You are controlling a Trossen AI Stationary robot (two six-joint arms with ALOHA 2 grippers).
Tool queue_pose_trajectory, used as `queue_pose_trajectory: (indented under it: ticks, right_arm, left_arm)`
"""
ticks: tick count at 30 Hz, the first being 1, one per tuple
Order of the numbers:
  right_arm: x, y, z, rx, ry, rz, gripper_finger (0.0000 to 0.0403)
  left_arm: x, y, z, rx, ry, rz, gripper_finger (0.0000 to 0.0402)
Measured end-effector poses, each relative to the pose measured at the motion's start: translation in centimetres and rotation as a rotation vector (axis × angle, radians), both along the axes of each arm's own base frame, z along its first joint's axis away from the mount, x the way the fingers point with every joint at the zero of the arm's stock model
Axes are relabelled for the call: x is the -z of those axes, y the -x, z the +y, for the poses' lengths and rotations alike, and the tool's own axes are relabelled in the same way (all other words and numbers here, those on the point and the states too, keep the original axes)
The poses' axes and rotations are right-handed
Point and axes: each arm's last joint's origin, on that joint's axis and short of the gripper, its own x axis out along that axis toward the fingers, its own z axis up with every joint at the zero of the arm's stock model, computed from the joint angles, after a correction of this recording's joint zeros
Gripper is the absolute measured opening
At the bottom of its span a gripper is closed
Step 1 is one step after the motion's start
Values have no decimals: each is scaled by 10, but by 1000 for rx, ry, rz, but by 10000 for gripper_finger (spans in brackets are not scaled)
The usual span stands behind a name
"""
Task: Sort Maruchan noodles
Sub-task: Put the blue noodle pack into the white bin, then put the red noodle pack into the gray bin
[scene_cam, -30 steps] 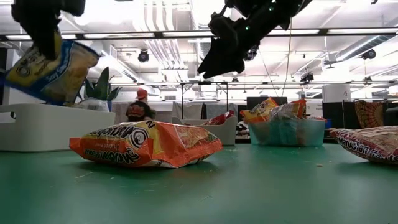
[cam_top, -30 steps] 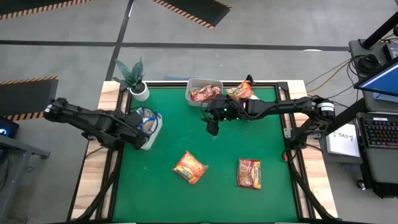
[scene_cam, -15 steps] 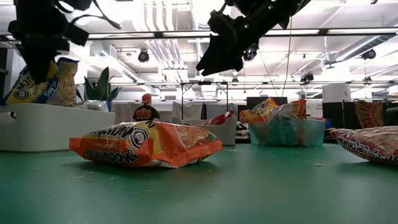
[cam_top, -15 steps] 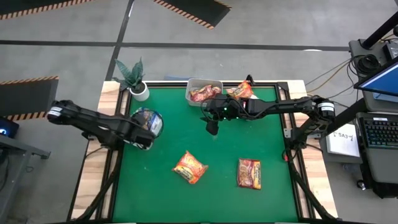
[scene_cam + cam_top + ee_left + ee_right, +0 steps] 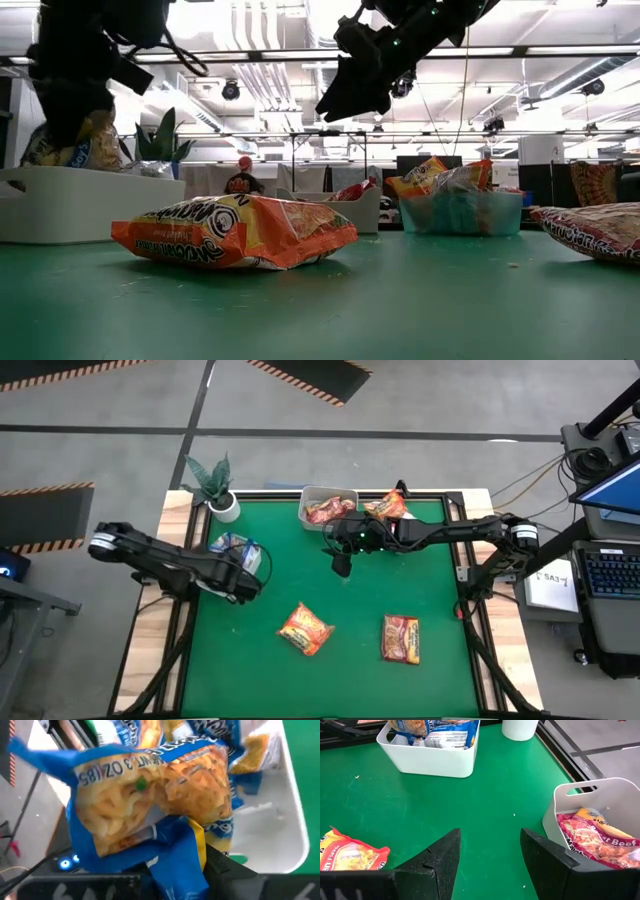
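Since a second ago the left tool (image 5: 243, 582) has sunk lower over the white tub (image 5: 236, 556), and the blue packet (image 5: 150, 805) it carried has dropped low into that tub at the left edge of the green surface (image 5: 350, 660). From the wrist the packet still lies against the tool's fingers; clenched or released, cannot tell. Right tool (image 5: 342, 567) hangs mid-surface, fingers (image 5: 435, 862) apart, grasping nothing. Orange packet (image 5: 305, 629) lies near centre; dark red packet (image 5: 400, 638) to its right. Far side: tub of red packets (image 5: 327, 508), with a second tub of orange packets (image 5: 386, 507) just right.
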Motion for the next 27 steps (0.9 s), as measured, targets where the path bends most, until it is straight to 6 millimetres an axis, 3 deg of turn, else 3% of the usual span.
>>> queue_pose_trajectory:
  ticks: [6,11,21,27]
  right_arm:
    - [0,0,0,-1,1,-2,194]
    - [0,0,0,7,-11,-1,194]
    - [6,3,7,39,-106,44,194]
    - [12,3,32,1,-152,78,194]
  left_arm:
    - [20,-8,-4,42,116,-5,55]
    - [19,-4,-4,38,118,61,63]
    - [-24,-16,-6,187,136,-90,143]
    - [-62,-30,-4,350,-47,-226,174]
